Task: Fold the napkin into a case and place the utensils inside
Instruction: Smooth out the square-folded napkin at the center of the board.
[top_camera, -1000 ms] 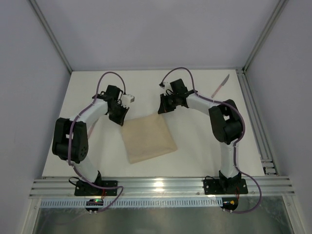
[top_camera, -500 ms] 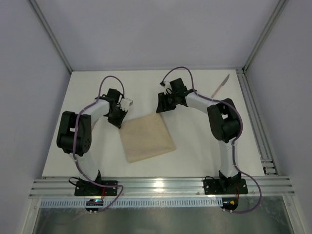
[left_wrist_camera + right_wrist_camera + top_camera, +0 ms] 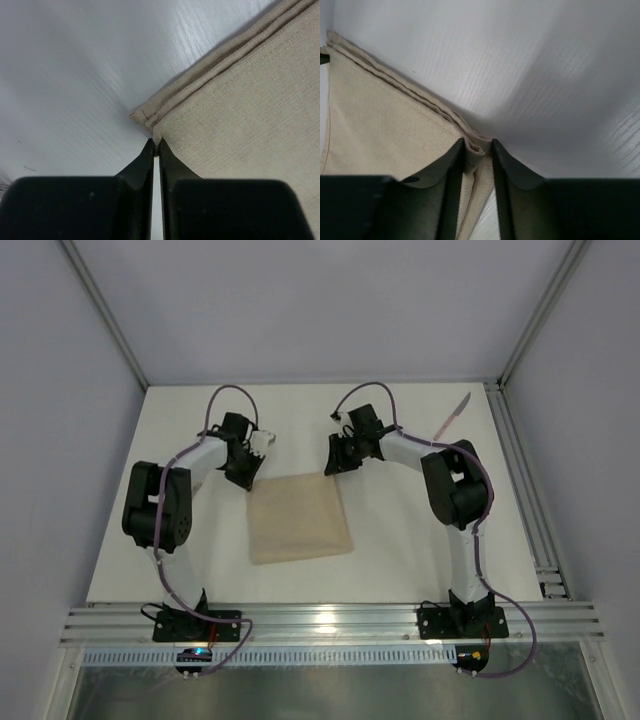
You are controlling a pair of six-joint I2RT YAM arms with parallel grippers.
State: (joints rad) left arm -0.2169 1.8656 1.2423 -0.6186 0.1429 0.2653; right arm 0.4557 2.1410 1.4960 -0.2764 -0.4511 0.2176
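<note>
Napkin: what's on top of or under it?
Nothing lies on the napkin; it rests on the white table. Edges show folded layers; anything between or beneath them is covered.

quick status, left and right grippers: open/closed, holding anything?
Left gripper: closed, pinching a corner of the napkin.
Right gripper: slightly open, closing on another napkin corner, with cloth bunched between its fingers.

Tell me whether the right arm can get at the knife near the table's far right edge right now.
Probably, but not right away: the right end effector is closing on the napkin's corner. The knife lies apart on the table, nothing between.
</note>
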